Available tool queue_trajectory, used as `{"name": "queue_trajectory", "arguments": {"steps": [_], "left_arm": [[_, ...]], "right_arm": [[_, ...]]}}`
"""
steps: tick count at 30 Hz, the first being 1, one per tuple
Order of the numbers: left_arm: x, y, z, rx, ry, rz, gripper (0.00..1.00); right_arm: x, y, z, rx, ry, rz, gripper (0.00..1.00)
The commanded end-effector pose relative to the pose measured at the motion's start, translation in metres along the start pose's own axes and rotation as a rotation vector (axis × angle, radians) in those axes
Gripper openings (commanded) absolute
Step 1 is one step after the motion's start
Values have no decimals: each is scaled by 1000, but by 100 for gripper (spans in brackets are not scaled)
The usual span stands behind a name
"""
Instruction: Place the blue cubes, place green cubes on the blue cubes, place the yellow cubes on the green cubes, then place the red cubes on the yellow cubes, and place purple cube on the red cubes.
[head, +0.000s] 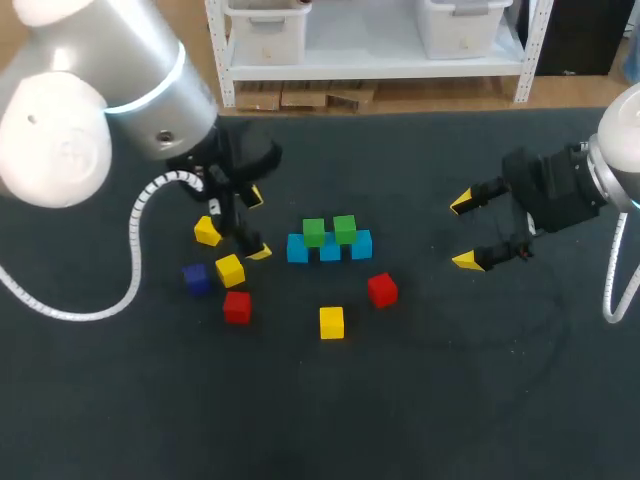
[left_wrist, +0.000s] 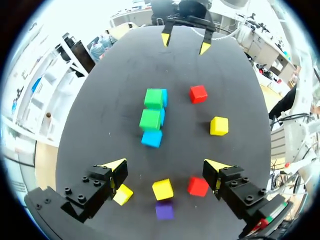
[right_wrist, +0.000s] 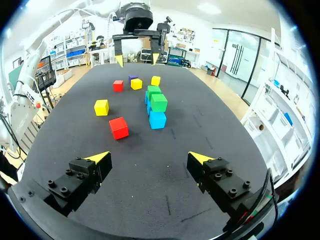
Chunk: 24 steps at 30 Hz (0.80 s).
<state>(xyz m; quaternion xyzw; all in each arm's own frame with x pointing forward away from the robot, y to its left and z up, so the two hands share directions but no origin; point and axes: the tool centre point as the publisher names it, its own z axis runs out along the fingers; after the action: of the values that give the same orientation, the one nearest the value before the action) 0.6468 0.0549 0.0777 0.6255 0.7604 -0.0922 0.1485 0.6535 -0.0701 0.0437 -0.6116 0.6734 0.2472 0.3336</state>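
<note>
Three blue cubes (head: 330, 250) form a row mid-table, with two green cubes (head: 313, 232) on top of them. My left gripper (head: 257, 224) is open just left of the row, holding nothing. In the left wrist view, a yellow cube (left_wrist: 162, 189), a red cube (left_wrist: 198, 186) and the purple cube (left_wrist: 164, 210) lie under the left gripper (left_wrist: 165, 165). Another red cube (head: 382, 289) and a yellow cube (head: 331, 322) lie in front of the row. My right gripper (head: 464, 232) stands open and empty, well to the right of the stack (right_wrist: 159, 102).
A further yellow cube (head: 207, 231) lies left of my left gripper. The dark mat (head: 450, 380) stretches bare along the front and right. A white shelf unit stands beyond the far edge.
</note>
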Motion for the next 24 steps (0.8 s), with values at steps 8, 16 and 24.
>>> {"name": "queue_trajectory", "arguments": {"steps": [8, 16, 24], "left_arm": [[39, -3, 7, -17, 27, -94, 100], [50, 6, 26, -38, 54, -139, 100], [60, 21, 38, -64, 73, -171, 94]], "right_arm": [[0, 0, 0, 1, -3, -1, 100], [0, 0, 0, 1, -3, -1, 100], [0, 0, 0, 1, -3, -1, 100]]}}
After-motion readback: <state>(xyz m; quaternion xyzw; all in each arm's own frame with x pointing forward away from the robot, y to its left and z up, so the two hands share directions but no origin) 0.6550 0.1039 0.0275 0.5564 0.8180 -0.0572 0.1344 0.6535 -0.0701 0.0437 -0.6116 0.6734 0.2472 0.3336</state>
